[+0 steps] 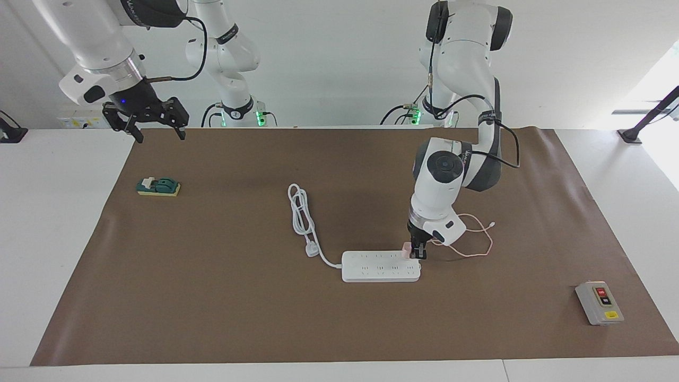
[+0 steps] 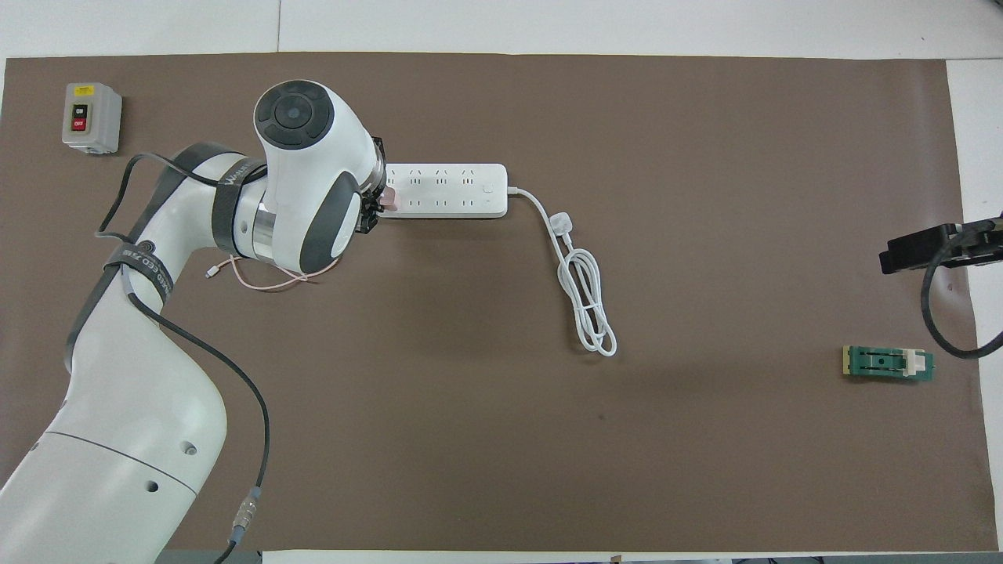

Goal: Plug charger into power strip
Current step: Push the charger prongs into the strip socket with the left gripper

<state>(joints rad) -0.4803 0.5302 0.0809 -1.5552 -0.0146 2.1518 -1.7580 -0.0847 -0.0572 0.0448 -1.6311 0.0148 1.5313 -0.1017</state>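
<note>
The white power strip (image 1: 381, 266) lies flat on the brown mat, also in the overhead view (image 2: 450, 190). Its thick white cord (image 1: 303, 216) coils nearer the robots. My left gripper (image 1: 419, 253) points down at the strip's end toward the left arm and is shut on the small pale-pink charger (image 1: 407, 249). The charger sits on the strip's top at that end and shows as a pink bit under the wrist in the overhead view (image 2: 389, 198). Its thin pink cable (image 1: 475, 239) trails on the mat beside the arm. My right gripper (image 1: 154, 123) is open, raised at the mat's edge, and waits.
A grey box with red and black buttons (image 1: 599, 302) stands at the left arm's end, farther from the robots. A green switch on a yellow base (image 1: 158, 186) lies at the right arm's end. The brown mat (image 1: 212, 297) covers the table.
</note>
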